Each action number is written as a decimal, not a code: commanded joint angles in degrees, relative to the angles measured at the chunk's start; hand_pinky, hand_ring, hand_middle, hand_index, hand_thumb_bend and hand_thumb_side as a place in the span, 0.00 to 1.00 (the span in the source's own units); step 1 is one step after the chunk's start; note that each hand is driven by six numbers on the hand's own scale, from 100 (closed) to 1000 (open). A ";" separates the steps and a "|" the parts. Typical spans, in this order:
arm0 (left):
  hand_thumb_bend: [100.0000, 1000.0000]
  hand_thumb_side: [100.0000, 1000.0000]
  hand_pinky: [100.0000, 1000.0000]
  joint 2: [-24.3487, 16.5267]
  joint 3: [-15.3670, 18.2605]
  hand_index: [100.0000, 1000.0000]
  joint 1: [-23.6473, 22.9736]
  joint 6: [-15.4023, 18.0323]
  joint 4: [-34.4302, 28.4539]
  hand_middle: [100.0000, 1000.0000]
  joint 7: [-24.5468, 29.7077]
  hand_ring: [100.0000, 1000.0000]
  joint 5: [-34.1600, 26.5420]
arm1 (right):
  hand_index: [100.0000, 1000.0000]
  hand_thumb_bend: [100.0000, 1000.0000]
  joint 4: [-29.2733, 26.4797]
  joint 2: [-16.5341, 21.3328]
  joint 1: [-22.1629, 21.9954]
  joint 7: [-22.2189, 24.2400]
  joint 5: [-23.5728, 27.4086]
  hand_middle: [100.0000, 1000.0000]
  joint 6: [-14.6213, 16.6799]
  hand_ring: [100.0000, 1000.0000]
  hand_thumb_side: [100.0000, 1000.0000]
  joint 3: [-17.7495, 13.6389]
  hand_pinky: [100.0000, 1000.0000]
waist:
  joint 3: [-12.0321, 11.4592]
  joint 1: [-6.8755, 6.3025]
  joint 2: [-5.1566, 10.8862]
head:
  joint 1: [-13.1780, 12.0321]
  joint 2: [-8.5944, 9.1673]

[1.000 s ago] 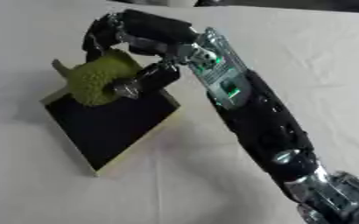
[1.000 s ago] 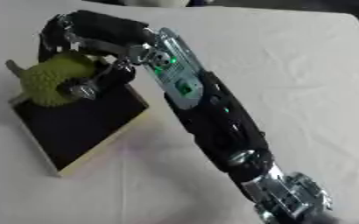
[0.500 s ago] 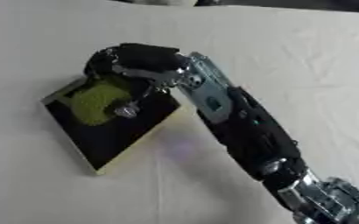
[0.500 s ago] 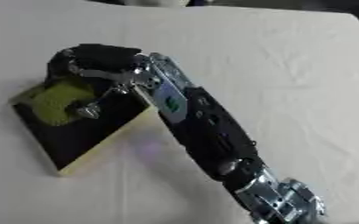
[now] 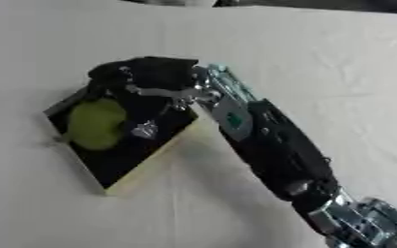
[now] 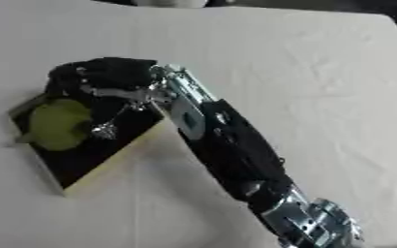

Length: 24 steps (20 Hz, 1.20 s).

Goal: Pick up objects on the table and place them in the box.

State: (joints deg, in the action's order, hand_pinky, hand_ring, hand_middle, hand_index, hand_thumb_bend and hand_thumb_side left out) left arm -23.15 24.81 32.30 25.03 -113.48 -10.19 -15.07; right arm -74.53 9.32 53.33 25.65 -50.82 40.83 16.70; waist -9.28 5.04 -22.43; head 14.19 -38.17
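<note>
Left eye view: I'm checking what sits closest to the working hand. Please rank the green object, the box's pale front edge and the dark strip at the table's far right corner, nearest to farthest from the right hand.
1. Green object: in the box, just left of and below the right hand.
2. Pale front edge: lower, toward the camera.
3. Dark strip: top right, farthest.

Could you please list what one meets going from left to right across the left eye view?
Green object in the box → robot hand over the box → robot arm running to the lower right corner.
</note>
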 commanded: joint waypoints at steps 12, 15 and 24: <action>0.00 0.38 0.59 -2.18 0.17 0.68 -0.10 -0.14 -1.11 0.52 -0.29 0.60 -0.24 | 0.91 0.00 -8.95 4.22 2.86 -3.03 3.03 0.81 2.92 0.97 0.00 -4.79 0.78 | 0.33 -0.40 1.78 | -0.24 0.03; 0.00 0.39 0.59 -2.19 0.09 0.68 -0.40 -0.29 -1.11 0.52 -0.19 0.60 -0.17 | 0.92 0.00 -11.98 5.82 3.27 -5.49 5.52 0.78 0.51 0.97 0.00 -6.40 0.76 | 0.56 -0.48 1.87 | -0.42 0.04; 0.00 0.41 0.59 -2.52 0.46 0.68 -2.09 -0.72 -1.11 0.52 1.08 0.60 0.18 | 0.85 0.00 -20.59 14.65 -0.43 -13.24 13.27 0.72 -7.22 0.93 0.00 -14.08 0.76 | 2.09 -0.92 1.73 | -2.93 0.55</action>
State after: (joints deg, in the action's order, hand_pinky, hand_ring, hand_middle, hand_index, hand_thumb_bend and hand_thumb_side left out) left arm -23.66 24.84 29.91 24.31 -113.49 -9.46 -15.04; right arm -93.00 21.37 52.19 13.57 -38.95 34.55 4.13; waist -7.12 4.62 -22.05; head 11.79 -38.16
